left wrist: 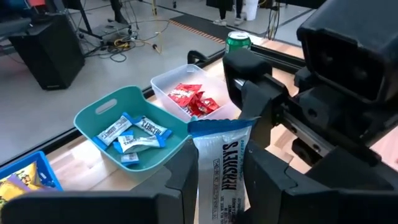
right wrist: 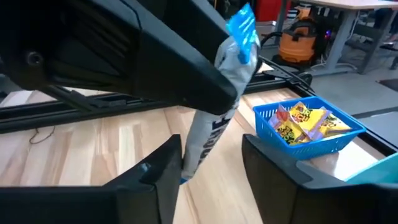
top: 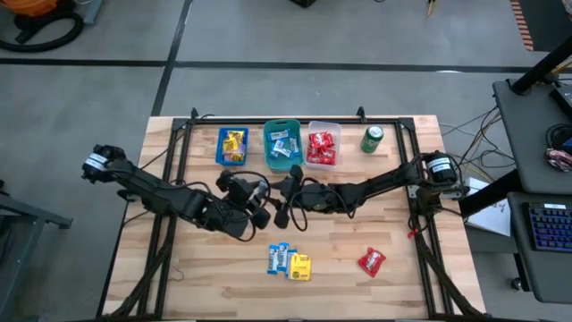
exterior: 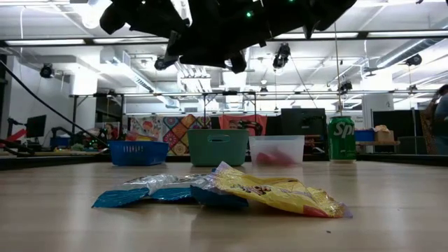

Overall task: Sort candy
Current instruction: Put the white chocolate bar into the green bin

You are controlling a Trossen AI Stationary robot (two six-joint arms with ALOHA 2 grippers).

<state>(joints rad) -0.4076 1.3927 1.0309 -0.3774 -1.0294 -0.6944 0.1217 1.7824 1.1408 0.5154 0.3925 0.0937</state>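
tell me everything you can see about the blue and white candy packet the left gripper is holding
The candy packet is a flat, crinkly, glossy wrapper, white to silver with dark lettering and a crimped blue end. It stands roughly upright, pinched between the left gripper fingers, lifted off the wooden table, just in front of the teal bin. The right gripper faces it from the other side, its fingers set either side of the packet's body; whether they are touching it cannot be told. The blue end pokes up past both grippers.
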